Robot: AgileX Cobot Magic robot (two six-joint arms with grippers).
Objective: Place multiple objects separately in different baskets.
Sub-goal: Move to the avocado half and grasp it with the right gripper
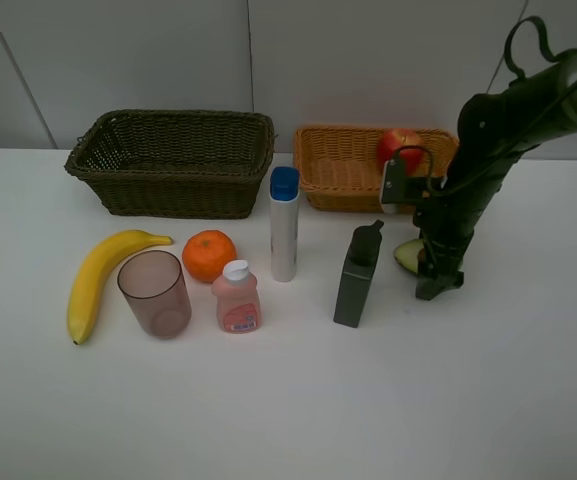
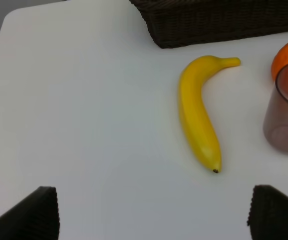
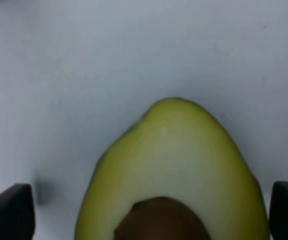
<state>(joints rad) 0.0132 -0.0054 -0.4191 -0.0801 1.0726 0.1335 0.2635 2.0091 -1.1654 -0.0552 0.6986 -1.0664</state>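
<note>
Found avocado half [image 3: 168, 160] lying cut face up on white table [image 1: 288, 400], brown pit showing, directly between the fingers of right gripper [image 3: 147, 214]. Confirmed jaws spread wide, one dark fingertip [image 3: 9, 212] on either side of the fruit, down near table level. Unable to tell whether either finger touches the skin. Nothing clamped.

Logged dark green bottle [image 1: 357, 275] upright just beside that gripper on its left, apart from it. Further left, well apart: white blue-capped tube [image 1: 284, 225] upright, then small pink bottle [image 1: 236, 298], orange [image 1: 209, 255], translucent pinkish cup [image 1: 154, 292] mouth up, and banana [image 1: 98, 280] farthest off. Beyond the right gripper, toward the wall: orange-tan basket [image 1: 338, 165] with red apple [image 1: 400, 148] inside, its right end hidden behind the arm. Left of that, well away from the gripper: dark brown-green basket [image 1: 173, 165].

Checked left gripper [image 2: 153, 215]: jaws wide apart, gripping nothing, touching nothing, poised over bare table. Ahead of it: banana lying flat, clear of both fingers. Beyond the banana: near corner of the dark brown-green basket. Ahead and to the right of this gripper: pinkish cup, with the orange just behind it.
</note>
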